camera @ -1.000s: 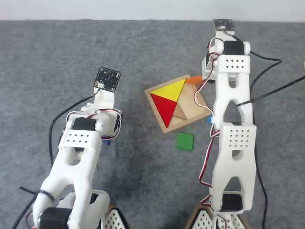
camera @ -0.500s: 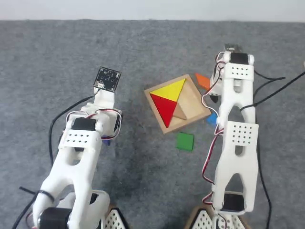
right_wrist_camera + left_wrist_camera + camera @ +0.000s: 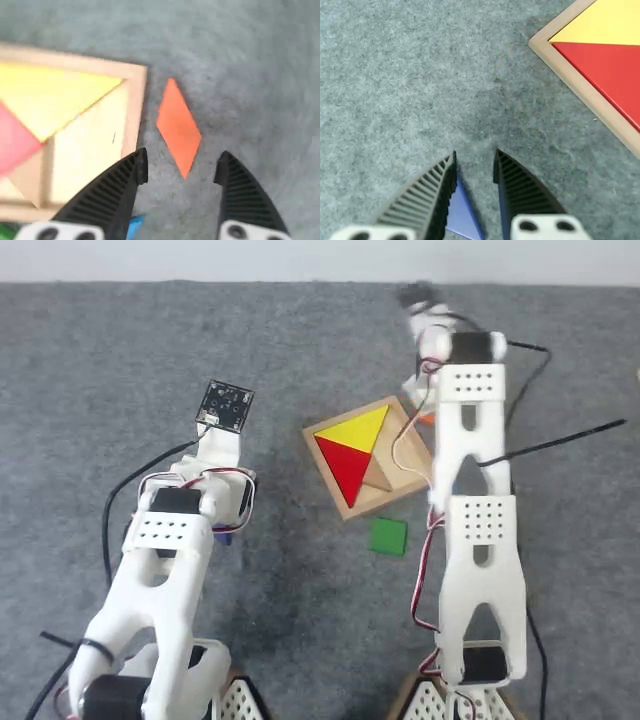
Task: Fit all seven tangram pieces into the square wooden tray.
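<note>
Right claw (image 3: 182,151) has swung in and gapes over the orange piece (image 3: 178,132) just beside the tray (image 3: 135,105), so I fear a finger (image 3: 120,185) snagging its rim. Left claw (image 3: 475,154) hangs part open over a blue triangle (image 3: 462,215).

And the right arm (image 3: 470,430) swings back to the left! Half a second ago it stands off to the right of the tray (image 3: 136,107); now its forearm crosses the tray's right corner in the high view, and its far end pushes farther up the table than in either earlier moment. The orange piece (image 3: 178,125), out in the open half a second ago, slips almost wholly under the arm, leaving a sliver at the tray's edge. The small blue piece (image 3: 133,226) beside the tray is covered by the forearm too. The right gripper (image 3: 183,154) comes back over the orange piece, jaws apart either side.
</note>
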